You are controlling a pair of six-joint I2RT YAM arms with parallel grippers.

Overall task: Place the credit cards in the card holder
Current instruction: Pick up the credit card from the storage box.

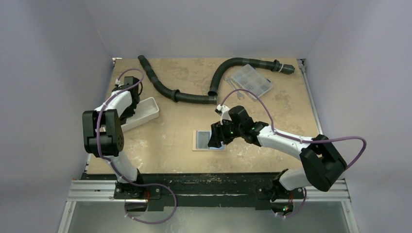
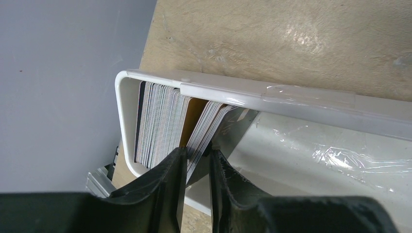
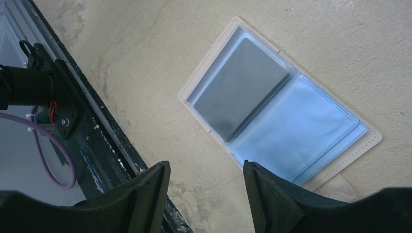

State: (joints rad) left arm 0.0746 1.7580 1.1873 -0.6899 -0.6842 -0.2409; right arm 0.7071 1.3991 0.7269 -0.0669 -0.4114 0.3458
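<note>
Jaws: left gripper [image 2: 197, 153] is closing around a few credit cards [image 2: 165, 121] upright in the white tray [image 2: 218, 90], right gripper [image 3: 205, 167] gapes empty above the open card holder [image 3: 311, 126] mid-table; I count one dark card [image 3: 241, 87] pocketed, rest pending.

Overhead, soft even light from above; the desk [image 1: 165, 145] sits bright, only faint shadows beneath the arms [image 1: 282, 138]; the corners fall off to dull grey. Left wrist view: sheen on the desk, white glare streaks along the film [image 2: 311, 97] on the white tray [image 2: 145, 76]; the left hand [image 2: 198, 154] looms black and blurred. Right wrist view — crisp card holder [image 3: 311, 131], pale sheen on its sleeves and the credit card [image 3: 240, 87]; the right hand [image 3: 206, 174] out of focus.
</note>
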